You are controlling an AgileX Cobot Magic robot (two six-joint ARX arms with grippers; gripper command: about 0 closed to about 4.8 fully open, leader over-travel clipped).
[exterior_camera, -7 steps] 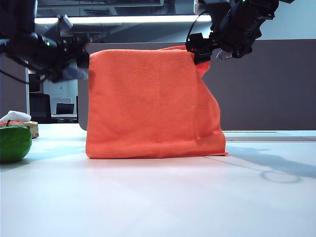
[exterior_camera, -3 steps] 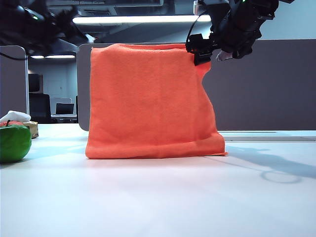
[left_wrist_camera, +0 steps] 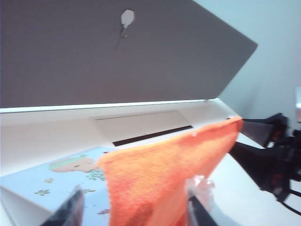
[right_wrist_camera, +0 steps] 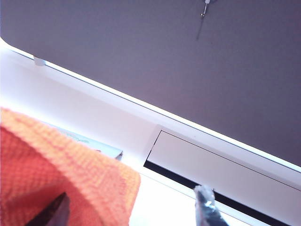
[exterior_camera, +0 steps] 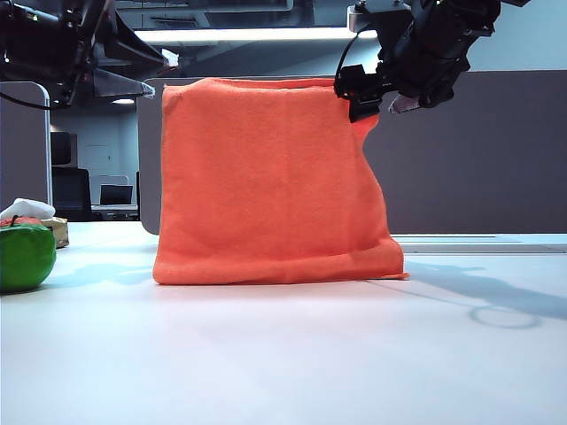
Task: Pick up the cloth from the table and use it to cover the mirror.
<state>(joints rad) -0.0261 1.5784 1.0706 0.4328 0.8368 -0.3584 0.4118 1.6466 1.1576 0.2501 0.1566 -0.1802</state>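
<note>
One cloth [exterior_camera: 270, 181] in view from my station: bright orange, fine nap, rectangular, draped over the upright mirror [exterior_camera: 148, 159] so that no frame shows along its left edge in the exterior view. Its lower hem rests on the worktop [exterior_camera: 283, 354] with a slight fold; the upper right corner is bunched and pulled in.

I see the right gripper [exterior_camera: 363, 93] at that upper right corner, touching the cloth. In the right wrist view the orange fabric [right_wrist_camera: 56, 179] lies across one finger, while the other fingertip [right_wrist_camera: 204, 197] stands well apart from it, so I read the jaws as spread wide with the fabric resting between rather than pinched.

I find the left gripper [exterior_camera: 133, 84] near the upper left corner, just beside the cloth's edge. The left wrist view shows the fabric's top edge [left_wrist_camera: 164, 174] lying between two spread fingers [left_wrist_camera: 200, 188]; nothing looks pinched.

Worktop: smooth, plain white, with soft arm shadows at right. A green ball [exterior_camera: 25, 257] sits at the far left with a small white rag [exterior_camera: 27, 210] behind it. A grey-brown partition [exterior_camera: 478, 150] closes the background; strip lighting and an office chair show beyond at left.
</note>
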